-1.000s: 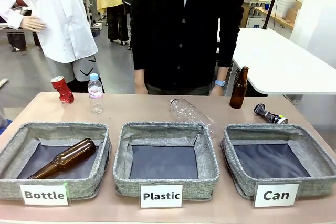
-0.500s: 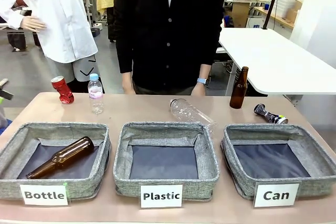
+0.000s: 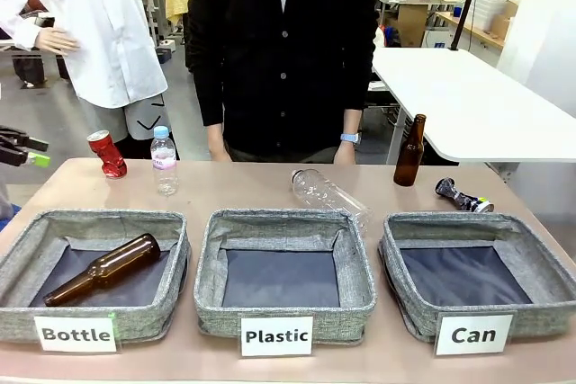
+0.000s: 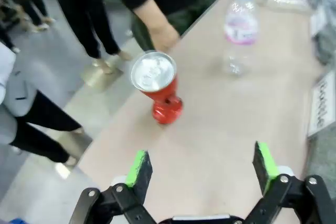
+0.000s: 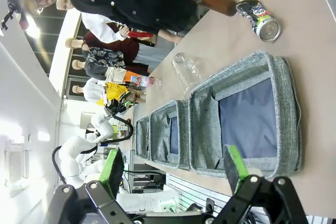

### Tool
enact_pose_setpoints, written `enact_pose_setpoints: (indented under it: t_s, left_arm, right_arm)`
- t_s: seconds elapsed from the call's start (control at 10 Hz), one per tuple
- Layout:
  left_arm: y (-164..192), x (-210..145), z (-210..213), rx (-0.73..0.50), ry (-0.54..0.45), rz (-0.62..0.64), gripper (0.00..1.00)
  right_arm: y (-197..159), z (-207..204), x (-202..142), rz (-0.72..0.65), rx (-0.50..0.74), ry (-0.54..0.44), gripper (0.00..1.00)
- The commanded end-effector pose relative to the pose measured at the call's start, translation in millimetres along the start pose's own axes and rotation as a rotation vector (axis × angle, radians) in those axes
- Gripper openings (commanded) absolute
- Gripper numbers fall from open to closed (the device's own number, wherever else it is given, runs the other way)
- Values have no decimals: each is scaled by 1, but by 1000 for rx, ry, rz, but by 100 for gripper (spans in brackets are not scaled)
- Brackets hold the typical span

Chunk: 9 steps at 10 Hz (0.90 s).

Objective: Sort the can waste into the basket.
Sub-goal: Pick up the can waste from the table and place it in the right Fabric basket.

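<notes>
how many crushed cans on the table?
2. The shiny red crushed metal can stands far left, near the clear plastic bottle; the dark grey-black crushed can lies far right, behind the grey fabric basket labelled Can. None seems hidden.

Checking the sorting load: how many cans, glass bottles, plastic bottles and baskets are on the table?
Crushed cans: 2, red, dark
Brown glass bottles: 2, upright, lying
Clear plastic bottles: 2, upright, lying
Baskets: 3, Bottle, Plastic, Can
Total: 9

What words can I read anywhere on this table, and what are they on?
"Bottle": label on the left basket.
"Plastic": label on the middle basket.
"Can": label on the right basket.
Print on the water bottle and the dark can: too small to read.
</notes>
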<state>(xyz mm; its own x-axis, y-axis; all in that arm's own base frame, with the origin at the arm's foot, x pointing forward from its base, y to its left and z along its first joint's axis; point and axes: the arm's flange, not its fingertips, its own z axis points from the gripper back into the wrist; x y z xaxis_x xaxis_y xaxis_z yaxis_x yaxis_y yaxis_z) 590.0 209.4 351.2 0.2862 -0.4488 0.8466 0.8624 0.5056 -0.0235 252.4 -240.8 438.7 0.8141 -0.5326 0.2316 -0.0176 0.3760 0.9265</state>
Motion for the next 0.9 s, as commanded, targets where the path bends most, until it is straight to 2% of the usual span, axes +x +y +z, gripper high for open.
enact_pose_setpoints:
  t_s: [0.0,0.2,0.4,0.5,0.8]
  left_arm:
    - [3,2,-25,25,-75,-52,100]
    - [17,0,-45,43,-47,-32,100]
    - [14,5,-45,-27,-69,54,100]
    - [12,-1,-50,18,-49,-10,100]
    - [14,-4,-54,5,-51,10,100]
  right_arm:
    - [0,1,2,25,24,-13,100]
    - [0,1,2,25,24,-13,100]
    - [0,1,2,25,24,-13,100]
    - [0,1,2,25,24,-13,100]
    - [0,1,2,25,24,-13,100]
